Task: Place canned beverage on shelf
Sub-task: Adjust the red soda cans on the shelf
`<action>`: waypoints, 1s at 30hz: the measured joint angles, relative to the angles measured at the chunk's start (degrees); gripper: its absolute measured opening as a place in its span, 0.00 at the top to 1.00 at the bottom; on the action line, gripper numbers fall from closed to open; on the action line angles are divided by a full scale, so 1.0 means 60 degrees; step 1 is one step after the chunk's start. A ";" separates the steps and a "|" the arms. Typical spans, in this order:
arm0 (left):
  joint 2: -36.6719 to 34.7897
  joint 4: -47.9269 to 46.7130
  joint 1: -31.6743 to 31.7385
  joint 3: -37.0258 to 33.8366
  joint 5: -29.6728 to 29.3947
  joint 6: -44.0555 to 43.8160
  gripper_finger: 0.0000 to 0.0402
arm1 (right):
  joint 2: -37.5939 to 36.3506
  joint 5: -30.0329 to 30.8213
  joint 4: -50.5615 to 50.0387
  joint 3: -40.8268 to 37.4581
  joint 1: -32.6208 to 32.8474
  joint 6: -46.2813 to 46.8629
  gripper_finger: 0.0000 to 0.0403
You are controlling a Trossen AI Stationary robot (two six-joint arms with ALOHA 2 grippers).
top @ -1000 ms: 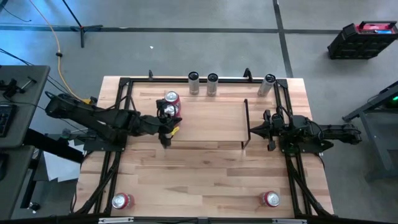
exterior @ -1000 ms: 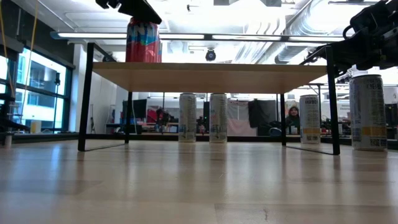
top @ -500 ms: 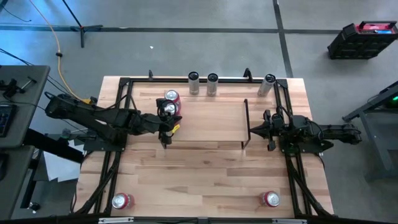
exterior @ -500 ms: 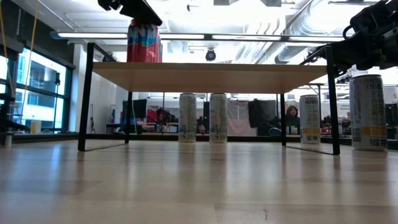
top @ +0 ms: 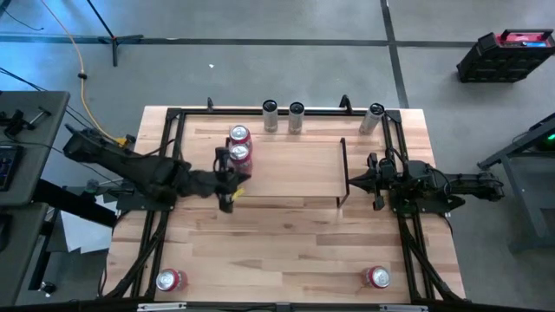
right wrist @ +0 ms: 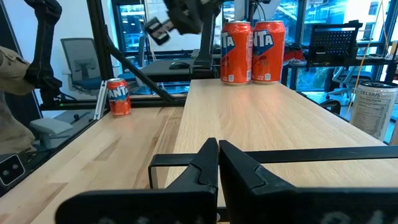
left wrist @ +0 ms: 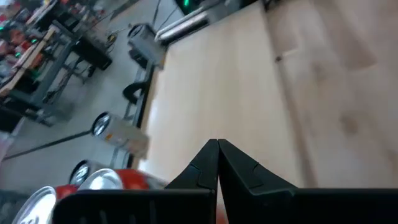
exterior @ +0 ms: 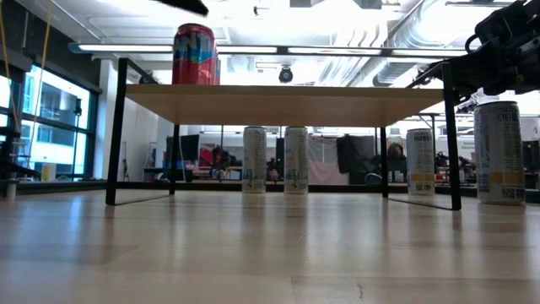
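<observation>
Two red-orange cans (top: 240, 156) (top: 239, 135) stand upright on the left end of the shelf (top: 295, 173), a light-wood board on a black wire frame. One of these cans (exterior: 194, 55) shows on the board in the low view, and both (right wrist: 252, 43) in the right wrist view. My left gripper (top: 231, 180) is shut and holds nothing, just on the near side of the nearer can by the shelf's left end. In the left wrist view its fingers (left wrist: 217, 152) meet over the bare board. My right gripper (top: 351, 182) is shut, level, at the shelf's right end rail.
Three tall white cans (top: 270, 114) (top: 297, 113) (top: 373, 115) stand along the table's far edge. Two more red cans stand near the front corners (top: 169, 279) (top: 377, 277). Black rails (top: 165, 173) run along the table's sides. Bare tabletop lies in front of the shelf.
My left gripper, still shut, has swung away from the nearer can toward the table's near edge and a little to the left, and has almost left the top of the low view. Both cans stand where they were on the shelf.
</observation>
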 joint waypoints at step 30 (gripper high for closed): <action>0.0217 -0.1847 -0.6552 0.1351 0.5203 -0.7212 0.67 | 0.0000 0.0000 0.0000 0.0003 -0.0004 0.0000 1.00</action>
